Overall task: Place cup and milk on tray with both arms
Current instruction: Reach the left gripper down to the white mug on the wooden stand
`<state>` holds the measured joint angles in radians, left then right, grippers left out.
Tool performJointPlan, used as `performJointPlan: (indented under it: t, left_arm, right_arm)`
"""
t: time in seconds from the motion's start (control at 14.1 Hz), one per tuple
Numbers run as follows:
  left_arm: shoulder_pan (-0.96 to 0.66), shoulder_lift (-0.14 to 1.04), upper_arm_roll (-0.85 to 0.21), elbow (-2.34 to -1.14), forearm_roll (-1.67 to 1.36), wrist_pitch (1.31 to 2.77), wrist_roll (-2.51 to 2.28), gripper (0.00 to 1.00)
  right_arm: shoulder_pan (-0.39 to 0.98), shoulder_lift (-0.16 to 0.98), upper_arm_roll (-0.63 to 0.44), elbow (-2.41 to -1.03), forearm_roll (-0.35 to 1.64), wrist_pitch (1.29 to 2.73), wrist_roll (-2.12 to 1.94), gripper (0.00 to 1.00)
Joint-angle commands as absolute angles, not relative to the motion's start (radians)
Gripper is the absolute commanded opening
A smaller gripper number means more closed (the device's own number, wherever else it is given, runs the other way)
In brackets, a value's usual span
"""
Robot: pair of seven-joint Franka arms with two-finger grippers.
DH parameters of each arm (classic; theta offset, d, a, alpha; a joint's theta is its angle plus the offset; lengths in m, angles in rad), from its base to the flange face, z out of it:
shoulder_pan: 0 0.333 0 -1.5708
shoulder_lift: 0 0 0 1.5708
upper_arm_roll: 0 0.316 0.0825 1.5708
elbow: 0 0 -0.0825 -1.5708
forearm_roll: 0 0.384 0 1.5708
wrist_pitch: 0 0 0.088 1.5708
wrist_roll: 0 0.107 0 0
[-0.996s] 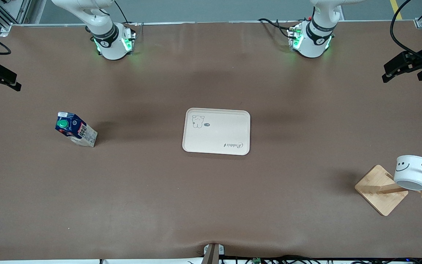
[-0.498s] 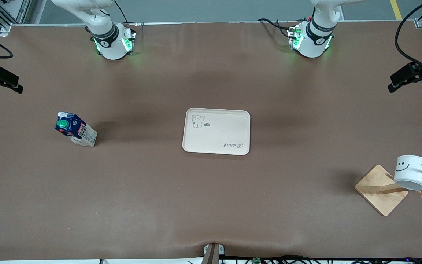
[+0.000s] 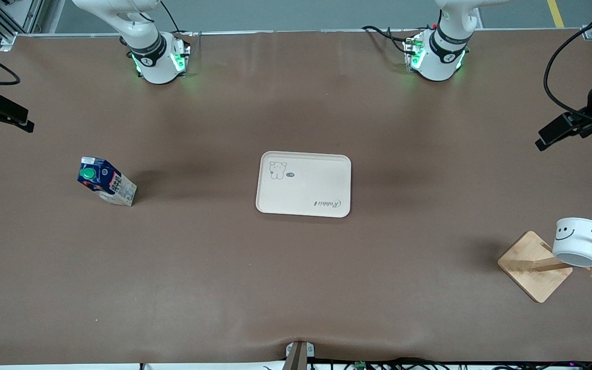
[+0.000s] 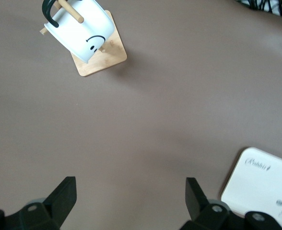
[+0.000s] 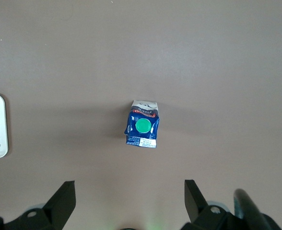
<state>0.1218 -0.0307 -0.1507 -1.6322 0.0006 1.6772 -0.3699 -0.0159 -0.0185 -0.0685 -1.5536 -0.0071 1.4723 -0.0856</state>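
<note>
Both sets of jaws are standing spread wide with nothing between them, as your two wrist views are showing. Your left gripper [image 4: 130, 201] is hanging high over bare table at the left arm's end, with the cup [image 4: 79, 26] and a corner of the tray [image 4: 263, 188] showing below it. In the front view that left gripper [image 3: 558, 132] is sitting at the edge of the picture, above the table. Your right gripper [image 5: 130, 203] is hanging high over the table at the right arm's end, with the milk [image 5: 142, 124] almost straight below it, green cap up. In the front view the right gripper [image 3: 11, 114] is showing at the other edge.

You are seeing the milk [image 3: 106, 181] standing upright on the table, well apart from the tray [image 3: 303, 183], toward the right arm's end. The tray is lying flat in the middle of the table with nothing on it. The cup [image 3: 580, 241] is hanging tilted on a peg of the wooden rack [image 3: 537, 264], its handle looped over the peg, toward the left arm's end and nearer to the front camera than the tray.
</note>
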Motion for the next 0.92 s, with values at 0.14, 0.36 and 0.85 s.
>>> performJointPlan:
  t: [0.14,0.36,0.85]
  left_arm:
    - [0.120,-0.048,-0.173,-1.713,0.000,1.787,-0.507,1.00]
    - [0.121,-0.057,-0.196,-1.805,0.002,1.896,-0.601,1.00]
    - [0.136,-0.087,-0.196,-1.983,0.052,2.112,-0.640,1.00]
  right_arm:
    - [-0.031,0.006,-0.060,-1.537,-0.011,1.462,-0.078,1.00]
    - [-0.031,0.014,-0.060,-1.537,-0.011,1.460,-0.078,1.00]
    - [-0.028,0.017,-0.060,-1.539,-0.009,1.456,-0.087,1.00]
